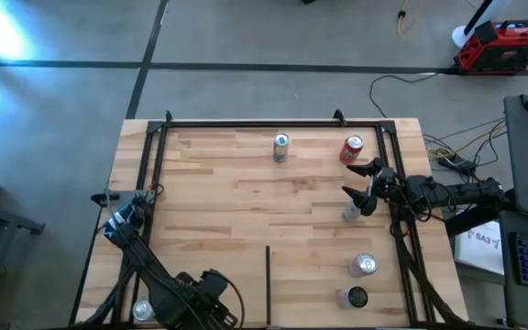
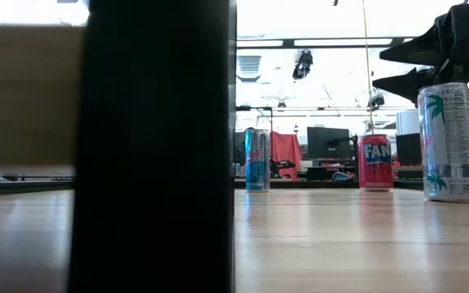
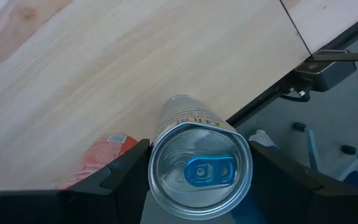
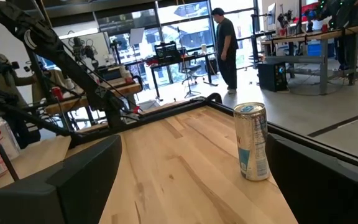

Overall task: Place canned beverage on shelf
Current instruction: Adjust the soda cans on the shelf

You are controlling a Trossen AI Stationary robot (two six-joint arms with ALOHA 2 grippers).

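Note:
The shelf [image 1: 246,202] is a light wooden board framed by black rails. At its near left corner my left gripper [image 1: 210,303] points down, shut on a silver can with a blue tab [image 3: 199,171]. My right gripper [image 1: 348,180] stands open and level by the right rail, with nothing between its fingers. A pale can [image 4: 252,142] stands upright on the board just ahead of it, apart from both fingers [image 1: 351,213]. The low view shows this gripper [image 2: 418,69] above and beside that can [image 2: 449,142]. My left gripper pinches the silver can's side wall just under the top rim [image 3: 156,163] between its two fingers [image 3: 126,171], one on each side. The fingers come from above, pointing down. The can is upright below them; its base is hidden by its own body.
A blue-and-silver can [image 1: 280,147] and a red can [image 1: 352,149] stand near the far rail. Two more cans [image 1: 363,266] [image 1: 356,297] stand near the right front. A thin black divider strip [image 1: 267,284] runs in from the near edge. An orange-red object [image 3: 101,158] lies below the left gripper.

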